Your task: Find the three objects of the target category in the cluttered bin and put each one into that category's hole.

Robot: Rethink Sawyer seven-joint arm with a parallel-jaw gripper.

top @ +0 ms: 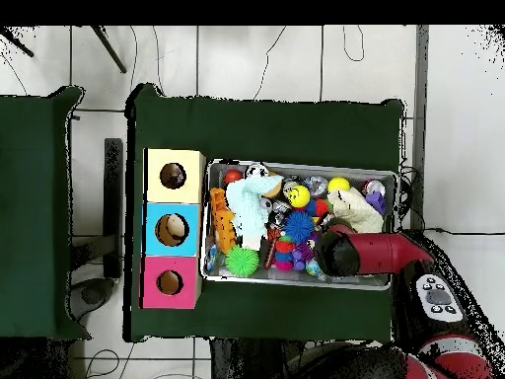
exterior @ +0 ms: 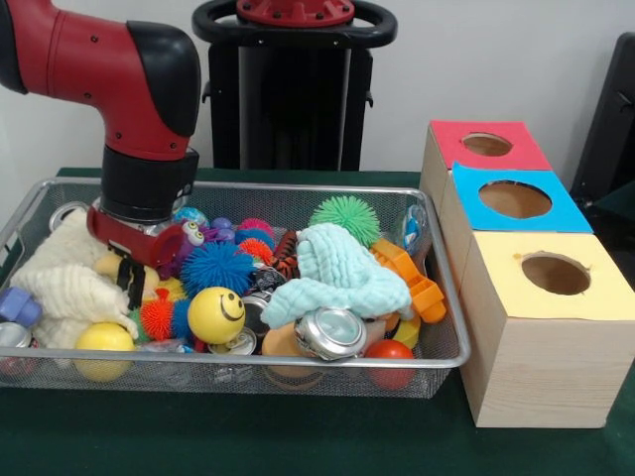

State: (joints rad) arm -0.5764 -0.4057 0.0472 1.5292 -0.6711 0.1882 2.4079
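1. Risk – pincer (exterior: 130,281) sits low in the packed left end of the wire bin (exterior: 442,297); any grab here could snag the cream cloth (exterior: 69,278) or drag a neighbour along.
2. Pincer state – cannot tell, wrist and clutter hide it.
3. Target category isn't shown; candidates near the pincer: smiley ball (exterior: 216,314) just beside it, blue spiky ball (exterior: 215,266) close behind, crushed can (exterior: 330,332) well apart to the side.
4. Holes: red box (exterior: 486,145), blue box (exterior: 516,199), yellow box (exterior: 556,274) stand beside the bin's other end on the bench (exterior: 298,436), so the carry crosses the clutter and a loose grip could drop the item.
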